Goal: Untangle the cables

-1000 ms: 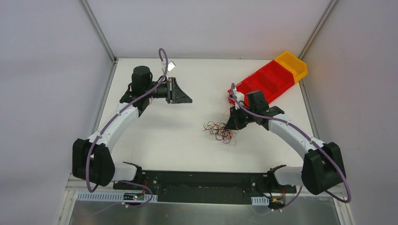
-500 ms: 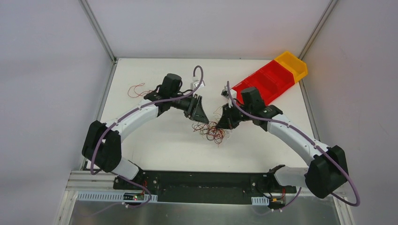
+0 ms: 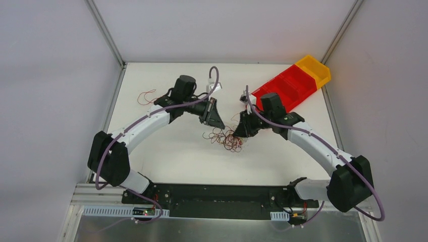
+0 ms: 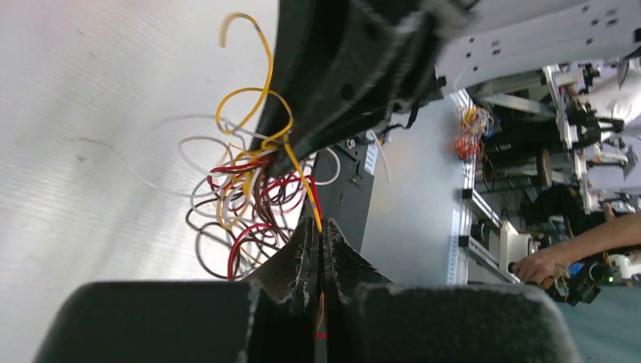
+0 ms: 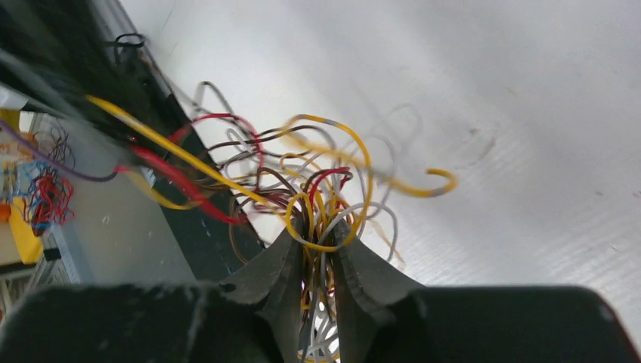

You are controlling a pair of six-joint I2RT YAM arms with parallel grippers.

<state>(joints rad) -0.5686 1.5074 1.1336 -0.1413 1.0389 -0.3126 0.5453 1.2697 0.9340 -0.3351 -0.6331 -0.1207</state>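
The cables (image 3: pixel 224 139) form a small tangle of red, yellow, brown and white loops at mid-table, between both grippers. My left gripper (image 3: pixel 216 122) sits at the tangle's back left, shut on a yellow and a red strand (image 4: pixel 306 185) that run into the tangle (image 4: pixel 242 197). My right gripper (image 3: pixel 237 132) is at the tangle's right side. In the right wrist view its jaws (image 5: pixel 317 227) stand slightly apart, with a loose bundle of yellow, white and brown wires (image 5: pixel 325 189) passing between the fingers.
One separate red wire (image 3: pixel 146 96) lies near the back left of the table. Joined red bins (image 3: pixel 287 88) with a yellow bin (image 3: pixel 314 68) sit at the back right. The walls (image 3: pixel 60 101) close in both sides.
My left arm moved a short way to the tangle and shut on strands. The tangle shifted left and back. My right jaws parted a little.
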